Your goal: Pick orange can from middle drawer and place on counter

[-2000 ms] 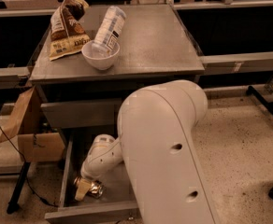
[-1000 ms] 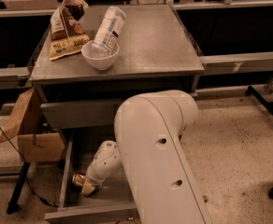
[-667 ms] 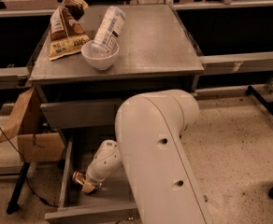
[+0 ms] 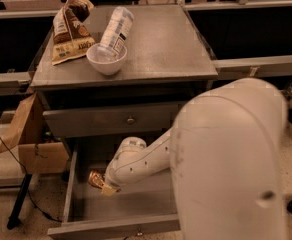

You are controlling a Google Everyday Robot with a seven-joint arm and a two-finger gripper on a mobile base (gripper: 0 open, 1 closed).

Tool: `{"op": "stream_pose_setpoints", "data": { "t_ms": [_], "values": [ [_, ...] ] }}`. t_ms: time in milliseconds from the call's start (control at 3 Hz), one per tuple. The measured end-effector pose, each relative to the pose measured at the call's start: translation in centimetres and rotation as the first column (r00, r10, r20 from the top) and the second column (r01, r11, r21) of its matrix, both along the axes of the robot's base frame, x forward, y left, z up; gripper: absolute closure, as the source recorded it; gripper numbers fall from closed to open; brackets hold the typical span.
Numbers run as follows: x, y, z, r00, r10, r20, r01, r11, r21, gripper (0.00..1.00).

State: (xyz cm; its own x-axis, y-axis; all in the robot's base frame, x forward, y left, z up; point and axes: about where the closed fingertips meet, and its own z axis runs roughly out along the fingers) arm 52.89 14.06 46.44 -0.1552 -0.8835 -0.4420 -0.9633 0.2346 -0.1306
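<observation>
The middle drawer (image 4: 136,206) stands pulled open at the bottom of the cabinet, with its grey floor showing. My white arm reaches down into it from the right. My gripper (image 4: 102,185) is at the drawer's left side, shut on the orange can (image 4: 93,177). The can is shiny orange-gold and sits tilted at the gripper's tip, a little above the drawer floor. The counter (image 4: 161,44) is the grey metal top above. My big white arm housing fills the lower right and hides the drawer's right part.
On the counter's left lie a white bowl (image 4: 106,60), a clear plastic bottle (image 4: 116,28) leaning on it, and a brown snack bag (image 4: 68,28). A shut drawer front with a round knob (image 4: 130,119) is above the open drawer. A cardboard box (image 4: 31,144) stands on the left.
The gripper and the can have risen together from low on the drawer floor and shifted slightly right. The arm housing has swung to the right.
</observation>
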Motion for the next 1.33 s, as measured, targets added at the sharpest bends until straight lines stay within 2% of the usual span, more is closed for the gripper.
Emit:
{"op": "stream_pose_setpoints", "data": {
  "t_ms": [333, 667, 1000, 1333],
  "values": [
    [-0.7, -2.3, 5.9, 0.9976, 0.029, 0.063, -0.025, 0.997, -0.068, 1.00],
    [1.6, -4.8, 14.6, 0.9901, -0.018, 0.139, 0.032, 0.994, -0.101, 1.00],
    [5.5, -7.3, 25.3, 0.9771, -0.083, 0.196, 0.103, 0.990, -0.095, 1.00],
    [9.1, -11.2, 33.4, 0.9631, -0.066, 0.261, 0.109, 0.982, -0.153, 1.00]
  ]
}}
